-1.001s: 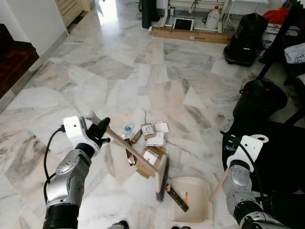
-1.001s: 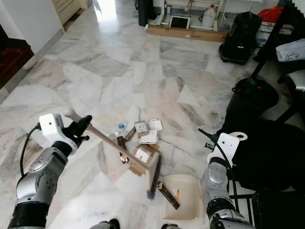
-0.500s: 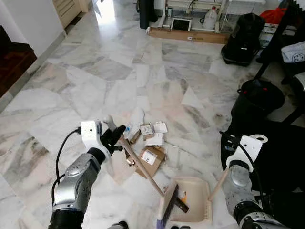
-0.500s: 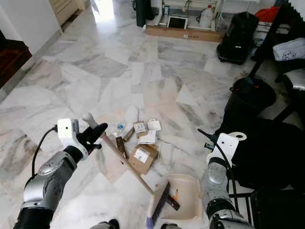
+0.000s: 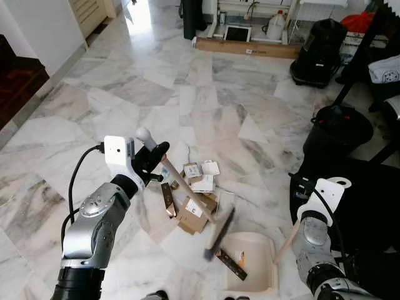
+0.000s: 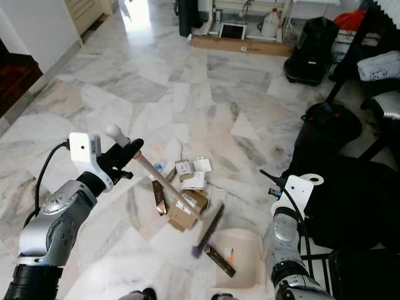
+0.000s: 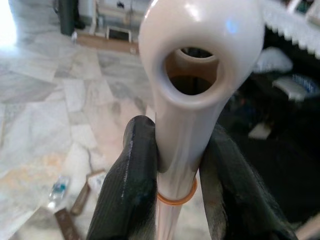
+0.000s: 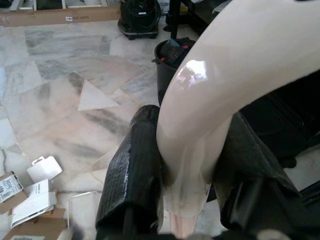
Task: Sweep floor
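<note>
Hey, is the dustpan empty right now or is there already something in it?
Not empty. The cream dustpan lies flat on the marble floor with a dark flat strip across its mouth, and a small orange speck is inside.

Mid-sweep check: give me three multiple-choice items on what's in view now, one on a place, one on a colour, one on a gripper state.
1. Where is the broom head?
A. Beside the dustpan's mouth
B. By the far wall
C. On the black bin

2. What colour is the dustpan?
A. Red
B. Cream
C. Blue

3. What is the left gripper doing?
A. Hanging open
B. Holding a bottle
C. Shut on the broom handle

Answers: 1 A, the bristles sit at the pan's edge; 2 B, the pan is pale cream; 3 C, both fingers clamp the handle.
</note>
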{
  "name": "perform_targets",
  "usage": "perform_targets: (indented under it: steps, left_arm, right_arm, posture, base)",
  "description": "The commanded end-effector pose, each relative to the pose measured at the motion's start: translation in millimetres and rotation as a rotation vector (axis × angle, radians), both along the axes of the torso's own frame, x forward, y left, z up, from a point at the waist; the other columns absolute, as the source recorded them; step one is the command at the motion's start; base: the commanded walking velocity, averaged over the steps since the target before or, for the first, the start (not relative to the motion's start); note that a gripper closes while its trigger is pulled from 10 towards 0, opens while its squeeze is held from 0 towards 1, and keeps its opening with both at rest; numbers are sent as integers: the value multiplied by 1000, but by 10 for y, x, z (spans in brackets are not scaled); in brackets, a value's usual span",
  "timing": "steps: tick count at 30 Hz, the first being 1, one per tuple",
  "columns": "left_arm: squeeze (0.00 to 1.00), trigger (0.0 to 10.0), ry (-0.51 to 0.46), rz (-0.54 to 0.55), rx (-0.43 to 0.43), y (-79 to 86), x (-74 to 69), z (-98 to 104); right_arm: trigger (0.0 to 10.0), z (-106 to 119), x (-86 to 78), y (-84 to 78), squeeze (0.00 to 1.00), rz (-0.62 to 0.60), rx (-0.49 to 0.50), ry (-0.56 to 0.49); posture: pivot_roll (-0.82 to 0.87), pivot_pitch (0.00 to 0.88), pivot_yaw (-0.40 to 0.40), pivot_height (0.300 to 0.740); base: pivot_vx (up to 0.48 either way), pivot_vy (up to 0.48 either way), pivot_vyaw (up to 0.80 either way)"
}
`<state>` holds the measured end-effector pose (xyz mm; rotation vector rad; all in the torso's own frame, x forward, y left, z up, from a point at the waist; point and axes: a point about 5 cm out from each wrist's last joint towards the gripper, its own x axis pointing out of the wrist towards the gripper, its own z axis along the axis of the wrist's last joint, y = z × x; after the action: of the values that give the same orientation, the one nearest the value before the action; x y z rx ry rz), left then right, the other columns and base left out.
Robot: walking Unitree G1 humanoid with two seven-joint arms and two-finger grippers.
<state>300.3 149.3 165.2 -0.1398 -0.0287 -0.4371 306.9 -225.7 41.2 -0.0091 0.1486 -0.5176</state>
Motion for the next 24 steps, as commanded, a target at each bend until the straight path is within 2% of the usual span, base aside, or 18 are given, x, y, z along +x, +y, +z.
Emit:
perform_targets:
  steps: [1,3,11,17,21,24]
  left_arm:
    - [0,10000,21,-26,55,-27,-30,-61]
    - [0,10000,47,-44,84,-44,-51,-150]
    - [0,10000,76,-69,110,-93,-89,-240]
    - [0,10000,87,-90,104,-133,-87,-261]
    - [0,10000,95,-91,58,-158,-81,-272]
    - [0,10000,107,-72,95,-183,-63,-328]
  right_arm:
    - [10000,-169,-86,66,0,11,49,81]
    - [10000,-171,-91,57,0,10,49,81]
    - [10000,-174,-101,37,0,5,47,80]
    - [10000,-172,-101,36,0,5,47,78]
    - [10000,-173,-98,48,0,7,49,79]
    - [10000,-175,-95,61,0,10,51,80]
  posture:
    - [108,105,23,740]
    - [107,105,22,740]
    - [104,107,21,740]
    - [102,110,21,740]
    - [103,110,20,740]
    - [105,113,18,740]
  base:
    - [0,0,0]
    - [0,0,0]
    - [0,0,0]
    - [0,0,0]
    - [0,0,0]
    - [0,0,0]
